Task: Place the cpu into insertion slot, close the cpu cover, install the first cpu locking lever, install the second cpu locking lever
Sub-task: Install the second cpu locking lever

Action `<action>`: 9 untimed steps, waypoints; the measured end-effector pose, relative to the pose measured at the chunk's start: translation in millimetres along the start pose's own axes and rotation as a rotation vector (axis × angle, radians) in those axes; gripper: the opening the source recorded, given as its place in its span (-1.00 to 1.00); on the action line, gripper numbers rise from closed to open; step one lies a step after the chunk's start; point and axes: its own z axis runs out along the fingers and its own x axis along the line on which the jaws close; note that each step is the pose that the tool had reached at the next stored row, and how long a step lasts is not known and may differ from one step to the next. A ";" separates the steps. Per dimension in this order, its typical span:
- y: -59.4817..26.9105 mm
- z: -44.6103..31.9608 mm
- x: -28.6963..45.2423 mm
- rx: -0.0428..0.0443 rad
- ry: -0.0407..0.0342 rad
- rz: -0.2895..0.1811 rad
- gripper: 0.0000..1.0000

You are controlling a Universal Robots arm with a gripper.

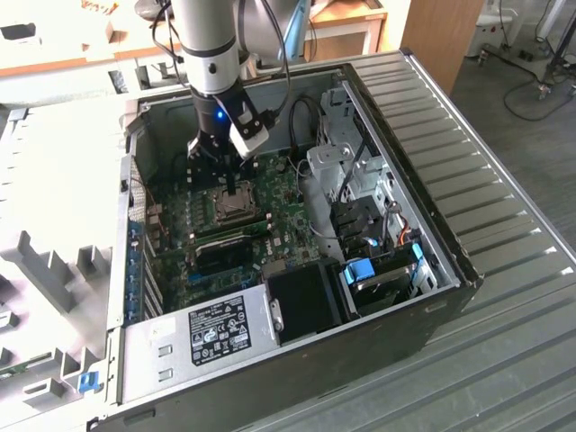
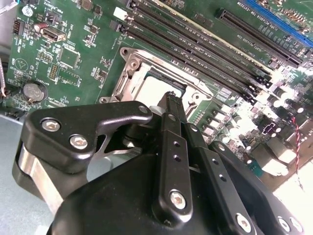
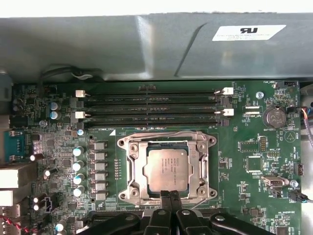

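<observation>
In the exterior view the arm reaches down into an open computer case [image 1: 432, 270] lying on a ribbed metal surface [image 1: 504, 162], with the tool [image 1: 236, 187] just above the insertion slot [image 1: 232, 207] on the green circuit board [image 1: 279, 211]. That view also takes in a grey power supply [image 1: 211, 328] and a blue-tabbed drive bay [image 1: 362, 272] at the near end of the case, but the socket is too small there to tell what lies in it.

The first wrist view looks straight down and settles that: the cpu [image 3: 166, 170] sits flat inside the insertion slot [image 3: 128, 169], its silver-grey top showing through the cut-out of the cpu cover [image 3: 166, 142], which lies down around the chip. Four long memory slots [image 3: 151, 105] run beside the socket, and a coin battery [image 3: 274, 117] sits well apart. The tool [image 3: 168, 197] has its black fingers pressed together, holding nothing, tips at the chip's near edge.

The second wrist view shows, from the side, the same closed fingers [image 2: 172, 117] over the cpu [image 2: 154, 88], tips at its top or just above; contact cannot be told
</observation>
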 end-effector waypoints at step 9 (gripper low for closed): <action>0.0 -4.9 -0.2 -0.0003 -0.0002 0.000 -0.79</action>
